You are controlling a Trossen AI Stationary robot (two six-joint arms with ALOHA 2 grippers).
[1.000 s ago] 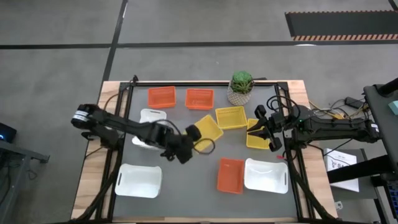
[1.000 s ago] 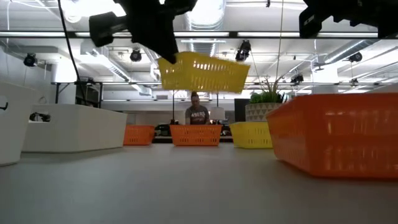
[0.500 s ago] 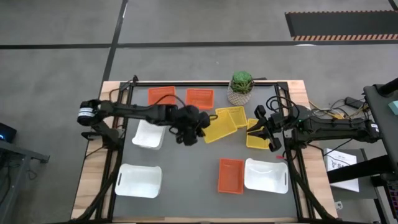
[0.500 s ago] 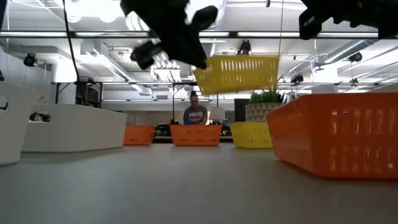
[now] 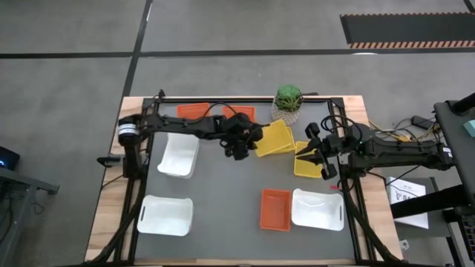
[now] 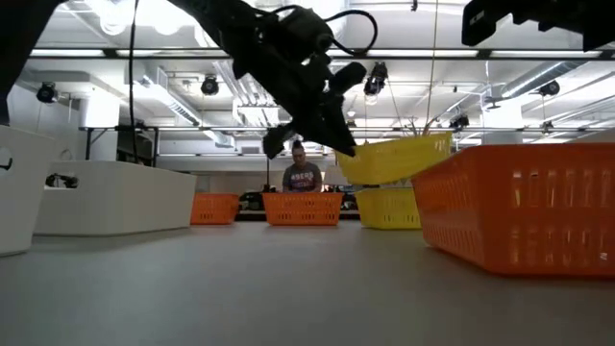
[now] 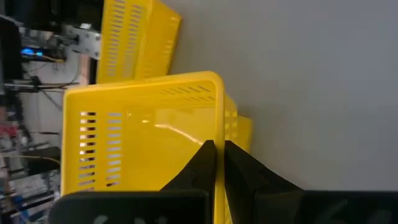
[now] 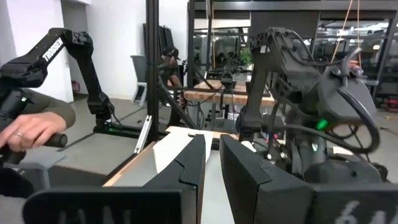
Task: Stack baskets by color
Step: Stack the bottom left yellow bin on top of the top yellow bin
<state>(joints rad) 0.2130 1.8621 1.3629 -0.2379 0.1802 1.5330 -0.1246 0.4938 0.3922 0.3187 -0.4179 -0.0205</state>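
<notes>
Left gripper (image 5: 245, 141) jaws clamped on a yellow basket's (image 5: 269, 143) rim, hovering over the second yellow basket (image 5: 280, 133) beside the plant (image 5: 288, 98) — next, I'd say, square it and nest it; right gripper (image 5: 318, 157) waits with narrow jaws, holding nothing.

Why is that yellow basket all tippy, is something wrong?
It's tilted because the left gripper is holding the yellow basket by its rim, above another yellow basket under it. It isn't nested flat yet. Nothing looks broken or spilled.

Your tabletop (image 5: 223, 200): grey mat, wooden edges. Potted plant (image 5: 287, 105) at far edge. Left of plant: two orange baskets (image 5: 238, 113). Just beside plant, near side: yellow baskets (image 5: 307, 167). Well nearer than plant: orange basket (image 5: 274, 209) touching white basket (image 5: 317, 209). Far left of plant: two white baskets (image 5: 165, 215).
</notes>
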